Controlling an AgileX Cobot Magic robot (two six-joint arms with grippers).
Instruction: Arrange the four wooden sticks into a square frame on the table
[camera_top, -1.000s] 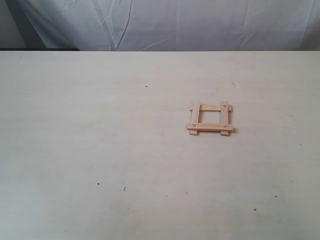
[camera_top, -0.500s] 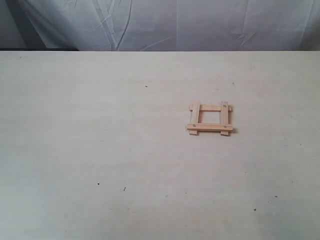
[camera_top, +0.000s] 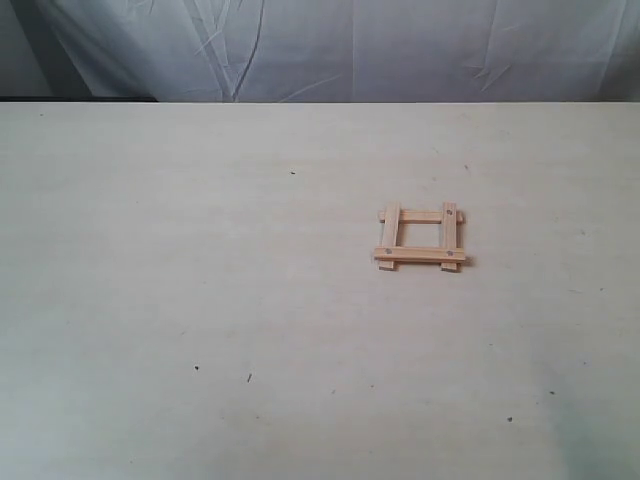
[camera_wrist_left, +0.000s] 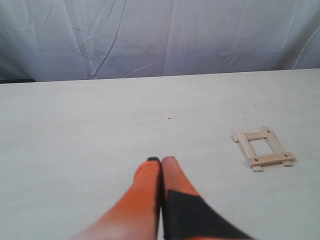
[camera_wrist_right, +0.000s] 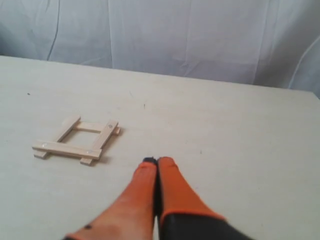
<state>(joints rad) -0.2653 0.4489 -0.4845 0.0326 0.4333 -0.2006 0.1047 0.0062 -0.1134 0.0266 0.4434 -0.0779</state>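
Note:
The four wooden sticks lie crossed as a small square frame (camera_top: 420, 239) on the pale table (camera_top: 200, 280), right of centre, ends sticking out past the corners. The same square frame (camera_wrist_left: 262, 148) shows in the left wrist view, and the square frame (camera_wrist_right: 77, 139) in the right wrist view. My left gripper (camera_wrist_left: 160, 161) is shut with nothing in it, well apart from the frame. My right gripper (camera_wrist_right: 156, 161) is also shut and empty, a short way from the frame. Neither gripper appears in the exterior view.
A wrinkled white cloth (camera_top: 350, 50) hangs behind the table's far edge. A few tiny dark specks (camera_top: 249, 378) dot the surface.

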